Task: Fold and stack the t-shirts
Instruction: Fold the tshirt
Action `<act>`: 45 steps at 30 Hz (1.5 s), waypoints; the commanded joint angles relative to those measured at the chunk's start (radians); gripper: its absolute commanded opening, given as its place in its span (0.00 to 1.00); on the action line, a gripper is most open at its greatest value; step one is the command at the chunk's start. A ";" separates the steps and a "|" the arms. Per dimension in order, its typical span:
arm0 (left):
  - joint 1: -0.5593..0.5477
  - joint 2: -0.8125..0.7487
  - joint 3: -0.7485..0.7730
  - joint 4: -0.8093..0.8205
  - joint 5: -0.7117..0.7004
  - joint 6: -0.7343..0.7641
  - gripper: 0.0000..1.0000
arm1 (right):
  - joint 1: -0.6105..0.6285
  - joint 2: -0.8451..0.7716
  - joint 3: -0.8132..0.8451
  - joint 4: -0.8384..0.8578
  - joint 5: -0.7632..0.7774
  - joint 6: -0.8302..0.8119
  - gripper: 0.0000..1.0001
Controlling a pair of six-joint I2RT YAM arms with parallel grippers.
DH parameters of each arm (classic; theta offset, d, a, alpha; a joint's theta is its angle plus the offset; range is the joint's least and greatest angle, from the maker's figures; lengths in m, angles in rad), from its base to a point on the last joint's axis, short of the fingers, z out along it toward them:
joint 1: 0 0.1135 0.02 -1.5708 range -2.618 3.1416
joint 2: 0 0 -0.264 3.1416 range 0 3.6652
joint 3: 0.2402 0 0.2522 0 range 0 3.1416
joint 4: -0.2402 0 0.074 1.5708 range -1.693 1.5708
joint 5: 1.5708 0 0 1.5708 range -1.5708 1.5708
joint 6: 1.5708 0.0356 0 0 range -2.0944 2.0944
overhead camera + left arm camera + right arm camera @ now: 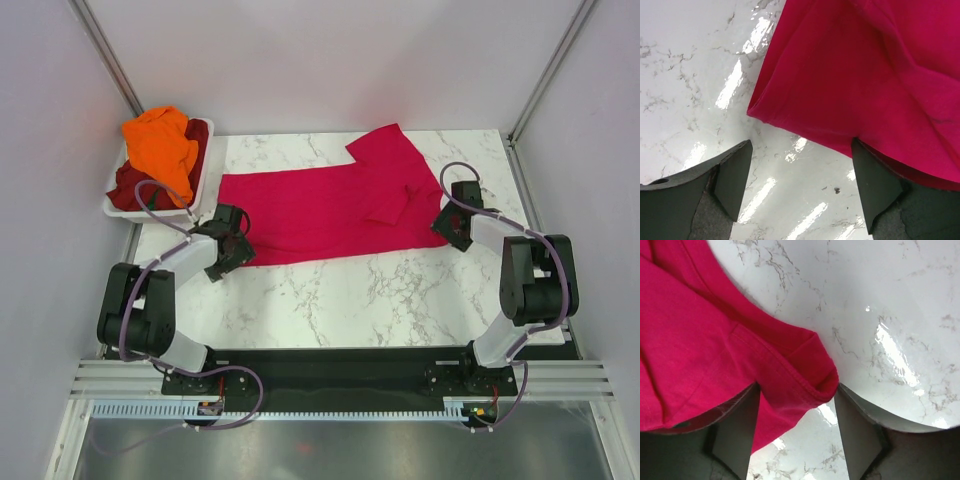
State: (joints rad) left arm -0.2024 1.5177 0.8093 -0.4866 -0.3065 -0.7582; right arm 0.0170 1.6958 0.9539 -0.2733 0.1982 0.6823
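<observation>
Marble-patterned tabletop (400, 290), pale walls all round. Notes from nearest to farthest.

- Left gripper (801, 150): jaws stood wide apart, nothing between them but bare marble. The hem corner of the crimson-pink shirt (320, 210) lay just ahead of it, its edge reaching toward the finger on that gripper's right. I could not tell whether they touched.
- Right gripper (797, 390): jaws apart, with a hemmed corner of the same shirt lying between them. The cloth looked slack, not pinched.
- Between the two grippers, the crimson-pink shirt was spread lengthwise and mostly flat. One sleeve stuck out on the far side, and a small flap was doubled over near the right gripper.
- Beyond the left gripper, close to it, stood the white basket (200, 185). The orange shirt (160, 140) sat bunched on top of the dark maroon shirt (125, 185) inside it.

My judgement was that the task was at an early stage. One shirt was laid out but had no proper fold yet. Two were untouched in the basket. Nothing was stacked.
</observation>
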 commanded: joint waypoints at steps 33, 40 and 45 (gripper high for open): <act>0.029 0.027 0.016 0.163 -0.086 -0.007 0.02 | -0.012 0.004 -0.070 0.049 -0.045 0.008 0.00; 0.029 -0.190 -0.091 0.057 0.055 -0.058 0.02 | -0.054 -0.249 -0.173 -0.055 0.027 0.046 0.00; 0.029 -0.352 -0.157 -0.030 0.115 -0.079 0.02 | -0.075 -0.430 -0.257 -0.174 0.066 0.056 0.00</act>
State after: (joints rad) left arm -0.1780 1.2564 0.6880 -0.4366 -0.2356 -0.7925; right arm -0.0444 1.3655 0.7288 -0.3485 0.1917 0.7212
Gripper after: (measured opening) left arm 0.045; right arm 0.152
